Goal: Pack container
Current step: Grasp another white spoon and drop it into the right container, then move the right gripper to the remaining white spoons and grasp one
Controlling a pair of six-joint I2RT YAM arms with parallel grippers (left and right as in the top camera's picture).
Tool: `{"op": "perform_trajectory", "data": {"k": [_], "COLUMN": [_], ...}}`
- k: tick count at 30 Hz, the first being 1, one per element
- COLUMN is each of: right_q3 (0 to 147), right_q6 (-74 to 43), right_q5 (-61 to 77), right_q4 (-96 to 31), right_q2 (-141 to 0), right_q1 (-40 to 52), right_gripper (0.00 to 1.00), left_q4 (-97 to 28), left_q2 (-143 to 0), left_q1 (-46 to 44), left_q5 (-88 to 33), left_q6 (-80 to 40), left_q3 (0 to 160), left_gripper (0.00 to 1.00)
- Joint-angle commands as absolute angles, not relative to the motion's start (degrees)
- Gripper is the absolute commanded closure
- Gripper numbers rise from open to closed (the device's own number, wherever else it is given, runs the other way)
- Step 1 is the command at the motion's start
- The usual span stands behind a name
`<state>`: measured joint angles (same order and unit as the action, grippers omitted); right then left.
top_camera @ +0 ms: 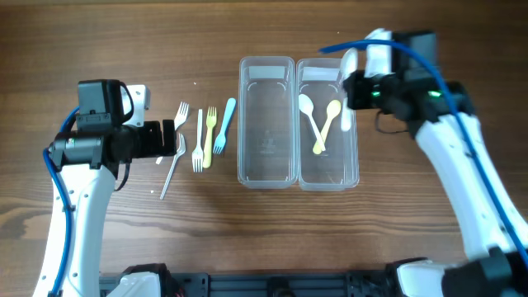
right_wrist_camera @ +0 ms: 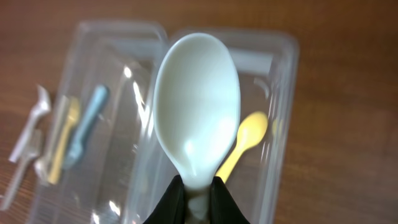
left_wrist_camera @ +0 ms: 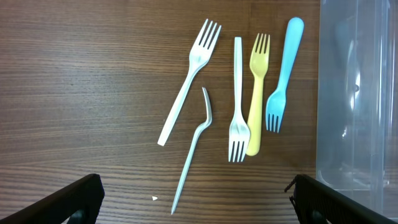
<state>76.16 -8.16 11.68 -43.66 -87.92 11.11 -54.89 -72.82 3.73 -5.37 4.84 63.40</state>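
Wooden bench [top_camera: 247,239] carries two clear containers side by side, the right container [top_camera: 353,157] holding a white spoon [top_camera: 307,106] and a yellow spoon [top_camera: 326,124]; left hand [left_wrist_camera: 196,199] wide open above five loose forks [left_wrist_camera: 237,93]; right hand [right_wrist_camera: 196,202] clamped on a pale spoon [right_wrist_camera: 196,106] over the right container.

Pale spoon [right_wrist_camera: 196,112], gripped, above clear container [top_camera: 352,165] holding two spoons [top_camera: 327,124].
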Motion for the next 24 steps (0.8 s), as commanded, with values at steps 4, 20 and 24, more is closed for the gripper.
{"op": "perform_trajectory", "data": {"k": [4,20,24], "right_q3": [74.7,77.5,76.7], "right_q6": [-9.8,-0.1,0.1], "right_q5": [9.0,-6.4,-5.5], "right_q4": [-42.0,-37.2,-36.9], "right_q2": [-100.1,-89.2,-95.5], "right_q1": [14.0,-5.3,-11.1], "right_gripper": [0.96,0.25,0.24], "left_q4": [-54.9,-54.9,-54.9], "left_q2": [-72.9,-72.9,-72.9], "left_q1": [4.0,4.0,4.0], "left_q5": [-5.0,-5.0,-5.0], "left_q6": [4.1,4.1,4.1], "left_q3": [64.7,64.7,64.7], "left_gripper": [0.0,0.0,0.0]}}
